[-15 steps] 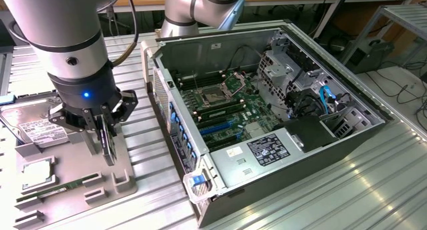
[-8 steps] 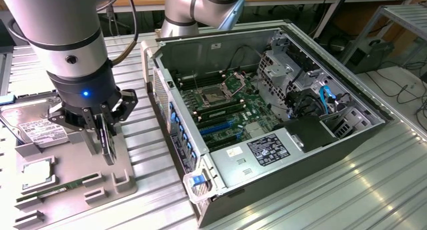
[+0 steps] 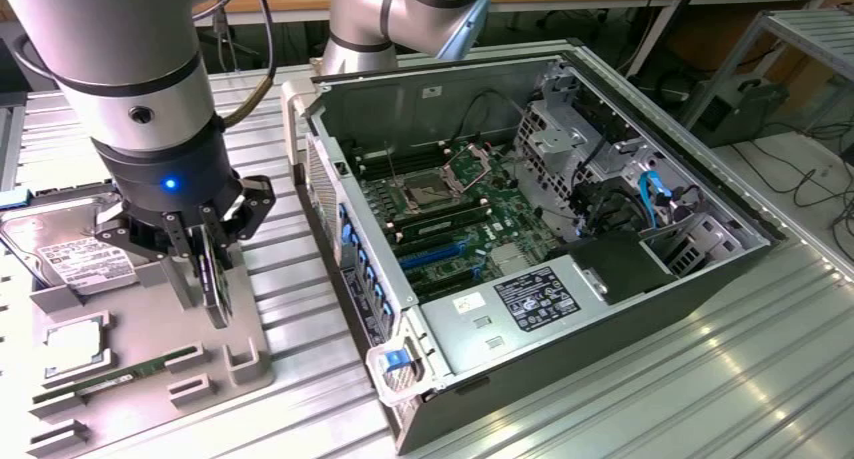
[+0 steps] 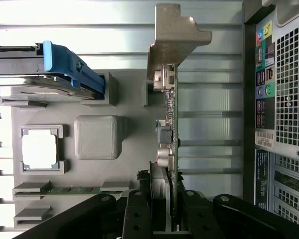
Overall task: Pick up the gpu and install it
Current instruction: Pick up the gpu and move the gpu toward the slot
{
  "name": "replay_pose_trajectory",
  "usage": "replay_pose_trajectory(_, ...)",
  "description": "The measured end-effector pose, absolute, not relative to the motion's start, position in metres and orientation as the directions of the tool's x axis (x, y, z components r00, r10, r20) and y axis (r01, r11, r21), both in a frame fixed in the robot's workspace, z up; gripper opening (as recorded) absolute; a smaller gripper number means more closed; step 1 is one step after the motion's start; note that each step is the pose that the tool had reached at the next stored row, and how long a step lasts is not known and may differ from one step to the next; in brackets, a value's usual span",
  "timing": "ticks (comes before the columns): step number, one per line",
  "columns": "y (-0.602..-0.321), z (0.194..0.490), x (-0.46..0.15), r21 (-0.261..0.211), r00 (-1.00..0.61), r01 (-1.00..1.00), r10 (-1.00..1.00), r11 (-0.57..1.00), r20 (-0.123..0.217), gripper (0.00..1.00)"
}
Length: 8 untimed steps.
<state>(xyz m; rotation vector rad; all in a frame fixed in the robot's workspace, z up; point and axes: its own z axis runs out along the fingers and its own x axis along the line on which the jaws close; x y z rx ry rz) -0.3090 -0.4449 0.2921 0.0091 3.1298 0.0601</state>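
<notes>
The gpu [image 3: 216, 279] is a thin black card held on edge above the grey holder tray [image 3: 254, 364] at the exterior view's left. In the wrist view the gpu [image 4: 168, 124] appears edge-on, with its silver bracket [image 4: 177, 35] at the far end. My gripper [image 3: 211, 254] hangs straight down over it, one finger on each face of the card. The black fingers [image 4: 139, 216] press against both sides of it, so my gripper [image 4: 165, 219] is shut on the gpu. The card's lower edge is clear of the tray.
An open computer case [image 3: 694, 279] lies on its side at the exterior view's right, motherboard [image 3: 454, 219] exposed. The tray holds a silver hard drive [image 3: 67, 249], a processor chip [image 3: 74, 334] and a green memory stick [image 3: 127, 374]. A ribbed metal table [image 3: 667, 379] lies beneath.
</notes>
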Motion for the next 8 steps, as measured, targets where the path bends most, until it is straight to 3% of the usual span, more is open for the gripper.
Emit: replay_pose_trajectory(8,-0.4449,0.2939,-0.309,0.038,-1.0,0.006,0.006,0.999,-0.011,0.28)
